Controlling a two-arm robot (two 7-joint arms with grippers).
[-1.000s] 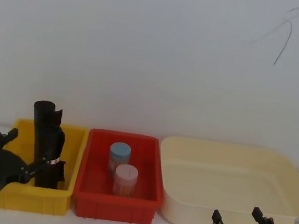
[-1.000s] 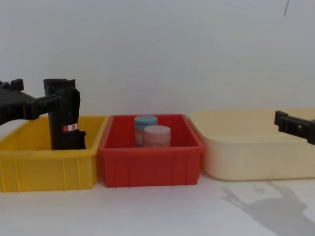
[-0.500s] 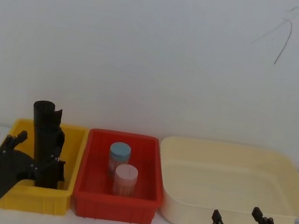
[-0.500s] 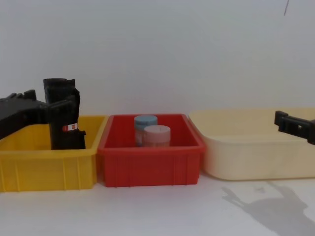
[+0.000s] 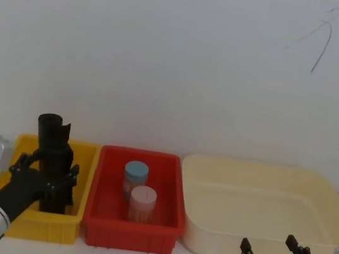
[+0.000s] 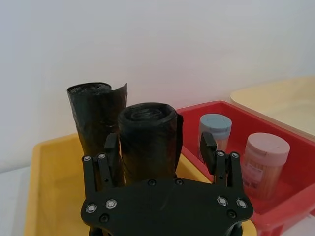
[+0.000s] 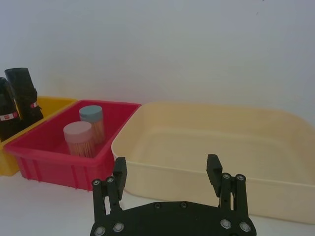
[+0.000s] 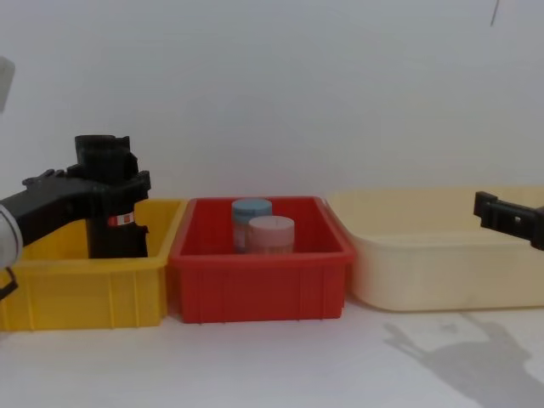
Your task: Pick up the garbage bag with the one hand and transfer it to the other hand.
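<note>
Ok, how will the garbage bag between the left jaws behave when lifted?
The garbage bag is tightly wound plastic, so it probably stays stiff yet gives a little under the jaws of the left gripper. Its smooth film may slip. Standing upright in the yellow bin beside another roll, it could tip if nudged.

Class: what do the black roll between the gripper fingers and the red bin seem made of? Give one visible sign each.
Garbage bag: thin plastic film, dull black; crinkled rolled layers show at its top end.
Red bin: likely rigid moulded plastic, smooth; ribbed walls.
</note>
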